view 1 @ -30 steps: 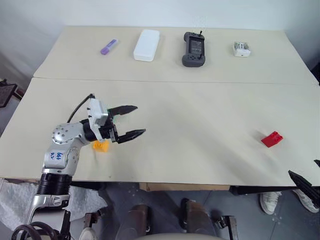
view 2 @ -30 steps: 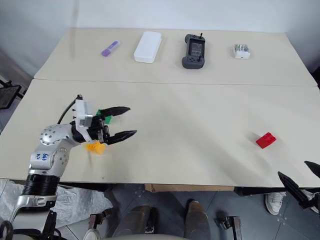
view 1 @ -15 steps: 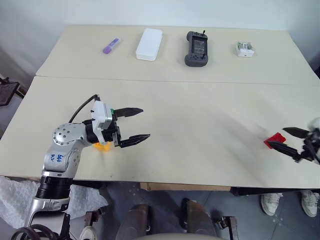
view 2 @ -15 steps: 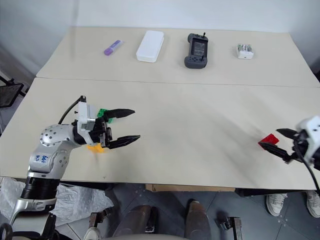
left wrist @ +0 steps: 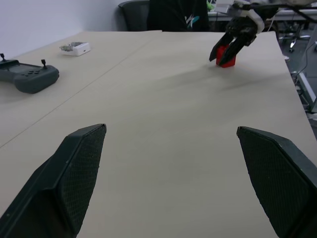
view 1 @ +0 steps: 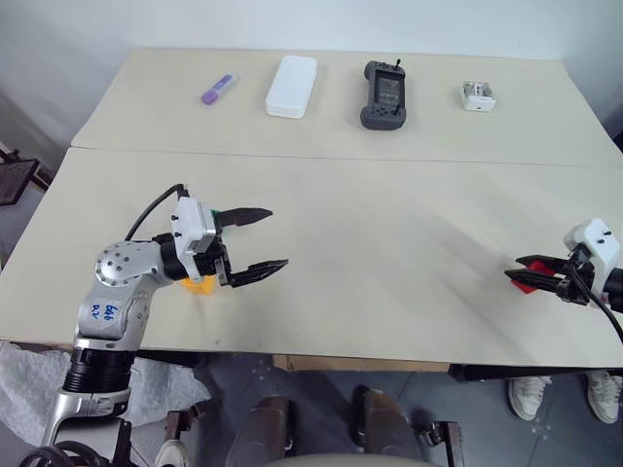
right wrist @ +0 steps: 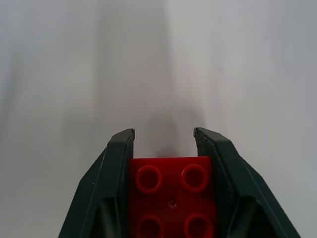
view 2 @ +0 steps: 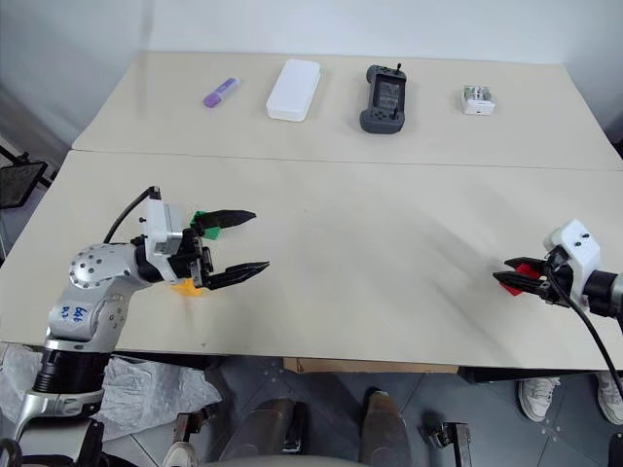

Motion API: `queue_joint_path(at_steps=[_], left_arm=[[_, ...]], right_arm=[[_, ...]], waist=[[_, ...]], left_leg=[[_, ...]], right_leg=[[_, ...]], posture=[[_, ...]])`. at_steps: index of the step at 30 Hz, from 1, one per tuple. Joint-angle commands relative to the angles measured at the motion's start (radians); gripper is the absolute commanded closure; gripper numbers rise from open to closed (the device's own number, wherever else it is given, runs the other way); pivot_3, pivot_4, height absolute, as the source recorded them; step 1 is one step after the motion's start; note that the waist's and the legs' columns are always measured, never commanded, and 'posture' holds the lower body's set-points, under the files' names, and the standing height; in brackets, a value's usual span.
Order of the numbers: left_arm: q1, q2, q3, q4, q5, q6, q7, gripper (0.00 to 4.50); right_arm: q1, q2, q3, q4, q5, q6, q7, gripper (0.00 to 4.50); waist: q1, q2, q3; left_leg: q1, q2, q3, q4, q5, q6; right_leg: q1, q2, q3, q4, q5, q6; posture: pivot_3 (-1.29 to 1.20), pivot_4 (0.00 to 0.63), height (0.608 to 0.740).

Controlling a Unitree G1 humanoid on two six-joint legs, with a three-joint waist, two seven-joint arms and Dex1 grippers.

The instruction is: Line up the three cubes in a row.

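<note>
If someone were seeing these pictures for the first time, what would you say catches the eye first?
The red cube near the table's right front edge draws the eye, clamped between the fingers of the right gripper. On the left, the left gripper hovers wide open above the table, with the green cube and orange-yellow cube partly hidden behind it.

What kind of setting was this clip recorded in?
Probably an office or lab used for robot tests. Two plain tables are pushed together, a handheld controller and a purple marker lie at the far edge, and the left wrist view shows an office chair behind the tables.
</note>
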Motion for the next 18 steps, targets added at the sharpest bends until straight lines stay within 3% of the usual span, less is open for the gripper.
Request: queue_joint_path(at_steps=[1, 6, 9, 12, 18], left_arm=[[-0.006, 0.017, 0.034, -0.016, -0.002, -0.025, -0.003, 0.00], [0.030, 0.057, 0.078, -0.008, -0.015, -0.044, -0.026, 0.00], [0.070, 0.079, 0.090, -0.007, -0.037, -0.028, -0.065, 0.00], [0.138, 0.091, 0.100, -0.001, -0.035, -0.042, -0.097, 0.00], [0.160, 0.095, 0.117, 0.008, -0.031, -0.057, -0.101, 0.00]], right_arm=[[-0.065, 0.008, -0.010, -0.090, 0.037, -0.003, 0.031, 2.96], [-0.250, 0.078, 0.181, -0.265, 0.013, 0.087, 0.120, 2.96], [-0.368, 0.141, 0.304, -0.254, -0.052, 0.054, 0.171, 2.96], [-0.489, 0.229, 0.427, -0.139, -0.154, -0.103, 0.229, 2.96], [-0.654, 0.358, 0.509, 0.249, -0.264, -0.382, 0.305, 2.96]], waist=[[-0.002, 0.000, 0.000], [-0.024, 0.000, 0.000], [-0.027, 0.000, 0.000], [-0.027, 0.000, 0.000], [-0.021, -0.001, 0.001]], left_leg=[[0.000, 0.000, 0.000, 0.000, 0.000, 0.000], [0.000, 0.002, 0.000, 0.000, 0.000, -0.002], [0.000, 0.003, 0.000, 0.000, 0.000, -0.003], [-0.001, 0.002, 0.000, 0.000, -0.001, -0.003], [-0.003, -0.002, -0.005, 0.001, -0.001, -0.001]], right_leg=[[0.000, 0.000, 0.000, 0.000, 0.000, 0.000], [0.000, 0.002, 0.000, 0.000, 0.000, 0.000], [-0.002, 0.002, -0.001, 0.000, 0.000, 0.000], [-0.002, 0.002, -0.001, 0.000, 0.000, 0.000], [-0.002, -0.002, -0.003, 0.001, 0.000, -0.001]], posture=[[0.00, 0.150, 0.740], [0.00, 0.150, 0.740], [0.00, 0.150, 0.740], [0.00, 0.150, 0.740], [0.00, 0.150, 0.740]])
